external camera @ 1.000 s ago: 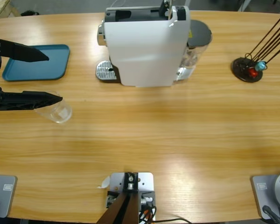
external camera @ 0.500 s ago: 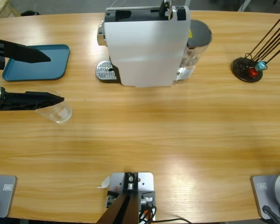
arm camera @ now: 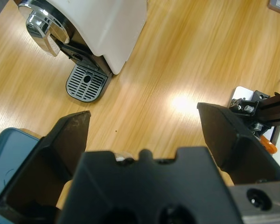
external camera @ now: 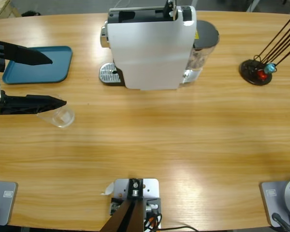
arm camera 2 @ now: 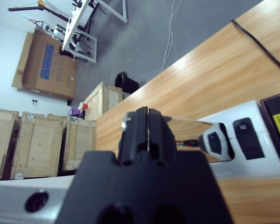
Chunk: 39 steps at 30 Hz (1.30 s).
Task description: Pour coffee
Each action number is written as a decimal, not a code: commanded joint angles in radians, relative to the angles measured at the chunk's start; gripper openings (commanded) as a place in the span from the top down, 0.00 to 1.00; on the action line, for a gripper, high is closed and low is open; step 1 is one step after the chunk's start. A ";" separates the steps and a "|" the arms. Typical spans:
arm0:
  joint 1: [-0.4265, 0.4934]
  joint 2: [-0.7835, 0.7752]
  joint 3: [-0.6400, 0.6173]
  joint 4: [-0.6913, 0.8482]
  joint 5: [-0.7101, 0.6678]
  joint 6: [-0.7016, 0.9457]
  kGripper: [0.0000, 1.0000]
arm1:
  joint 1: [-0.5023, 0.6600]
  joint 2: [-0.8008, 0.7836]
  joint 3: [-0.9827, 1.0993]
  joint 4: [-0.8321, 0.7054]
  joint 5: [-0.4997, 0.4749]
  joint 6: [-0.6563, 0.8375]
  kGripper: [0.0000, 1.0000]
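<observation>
on wooden table (external camera: 150,140) — coffee machine (external camera: 152,46), blue tray (external camera: 38,65).

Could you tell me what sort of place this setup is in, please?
Probably a workshop or lab storeroom rather than a kitchen: wooden crates and a cardboard box stand on a grey floor, and the coffee machine sits on a long wooden table.

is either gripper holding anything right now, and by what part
Nothing is held. The left gripper is open, its lower jaw over the glass rim without closing on it. The right gripper is shut on nothing.
</observation>
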<state>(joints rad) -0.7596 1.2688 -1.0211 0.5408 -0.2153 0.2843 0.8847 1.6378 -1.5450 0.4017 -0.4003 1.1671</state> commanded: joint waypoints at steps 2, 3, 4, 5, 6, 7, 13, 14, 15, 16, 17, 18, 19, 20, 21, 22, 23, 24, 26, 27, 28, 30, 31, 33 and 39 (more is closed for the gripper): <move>-0.010 0.007 0.032 0.013 0.007 -0.002 0.01 | 0.127 0.127 -0.044 -0.001 -0.001 0.016 1.00; -0.010 0.008 0.033 0.013 0.007 -0.002 0.00 | 0.138 0.137 -0.044 0.001 -0.002 0.016 1.00; -0.010 0.007 0.036 0.013 0.007 -0.002 0.00 | 0.148 0.148 -0.045 0.002 -0.006 0.017 1.00; -0.010 0.006 0.038 0.013 0.007 -0.002 0.00 | 0.155 0.158 -0.045 0.003 -0.012 0.017 1.00; -0.010 0.005 0.041 0.013 0.007 -0.002 0.00 | 0.158 0.171 -0.044 0.008 -0.018 0.018 1.00; -0.010 0.002 0.047 0.013 0.006 -0.002 0.00 | 0.158 0.181 -0.042 0.010 -0.020 0.021 1.00; -0.010 0.001 0.076 0.012 0.005 -0.001 0.00 | 0.160 0.238 -0.046 0.011 -0.024 0.021 1.00; -0.010 0.002 0.077 0.011 0.005 -0.001 0.00 | 0.160 0.249 -0.047 0.010 -0.025 0.019 1.00; -0.010 0.005 0.077 0.011 0.005 -0.001 0.00 | 0.160 0.258 -0.048 0.009 -0.026 0.015 1.00; -0.010 0.008 0.077 0.009 0.005 0.001 0.00 | 0.160 0.267 -0.050 0.009 -0.026 0.009 1.00; -0.010 0.011 0.076 0.007 0.005 0.002 0.00 | 0.160 0.275 -0.052 0.009 -0.027 0.003 1.00; -0.010 0.015 0.076 0.003 0.005 0.003 0.00 | 0.160 0.284 -0.055 0.008 -0.028 -0.004 1.00; -0.010 0.019 0.076 0.001 0.005 0.004 0.00 | 0.160 0.295 -0.065 0.008 -0.026 -0.008 1.00; -0.010 0.021 0.076 0.000 0.004 0.004 0.00 | 0.160 0.305 -0.074 0.008 -0.026 -0.014 1.00; -0.010 0.021 0.076 -0.001 0.004 0.004 0.00 | 0.160 0.316 -0.084 0.008 -0.025 -0.018 1.00; -0.010 0.021 0.077 0.000 0.004 0.004 0.00 | 0.160 0.328 -0.095 0.008 -0.022 -0.024 1.00; -0.010 0.019 0.078 0.000 0.004 0.004 0.00 | 0.160 0.340 -0.104 0.008 -0.020 -0.030 1.00; -0.010 0.017 0.079 0.001 0.004 0.004 0.00 | 0.159 0.348 -0.106 0.008 -0.021 -0.031 1.00; -0.010 0.012 0.085 0.000 0.005 0.004 0.00 | 0.160 0.357 -0.105 0.009 -0.024 -0.035 1.00; -0.010 0.011 0.087 0.000 0.005 0.004 0.00 | 0.160 0.362 -0.104 0.009 -0.026 -0.037 1.00; -0.010 0.009 0.089 0.000 0.004 0.004 0.00 | 0.160 0.367 -0.103 0.009 -0.027 -0.038 1.00; -0.010 0.007 0.092 0.000 0.004 0.004 0.00 | 0.160 0.377 -0.098 0.009 -0.028 -0.036 1.00; -0.010 0.007 0.093 0.000 0.004 0.004 0.00 | 0.160 0.383 -0.083 0.009 -0.029 -0.033 1.00; -0.010 0.007 0.091 -0.001 0.004 0.004 0.00 | 0.160 0.394 -0.070 0.008 -0.034 -0.030 1.00; -0.010 0.015 0.095 -0.001 0.003 0.004 0.00 | 0.160 0.424 -0.066 0.006 -0.038 -0.035 1.00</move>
<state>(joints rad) -0.7600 1.2688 -0.9595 0.5407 -0.2153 0.2843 1.0174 1.9232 -1.6806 0.4003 -0.4361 1.1414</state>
